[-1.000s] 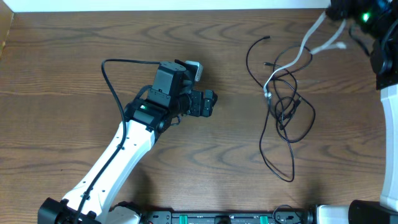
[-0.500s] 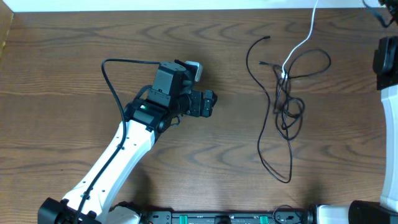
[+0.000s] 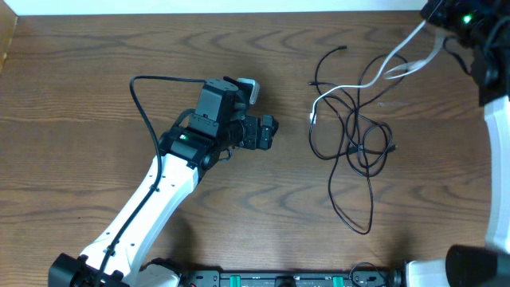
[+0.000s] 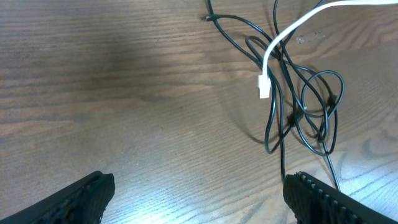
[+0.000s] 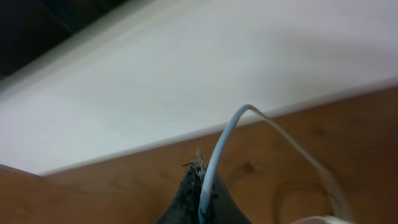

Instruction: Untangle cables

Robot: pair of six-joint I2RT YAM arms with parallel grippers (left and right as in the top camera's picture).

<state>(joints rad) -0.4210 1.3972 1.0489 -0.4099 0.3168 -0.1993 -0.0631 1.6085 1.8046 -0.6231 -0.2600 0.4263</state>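
Cables (image 3: 362,147) lie tangled on my table (image 3: 80,80). I see the right gripper (image 5: 200,193) clenching the white cable (image 4: 264,84), and the left gripper (image 4: 199,199) hangs released.

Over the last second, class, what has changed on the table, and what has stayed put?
The right gripper, still shut on the white cable, pulled away and came back. The white plug now lies further left, and the black cables have spread leftward. The left gripper stayed open, in place.
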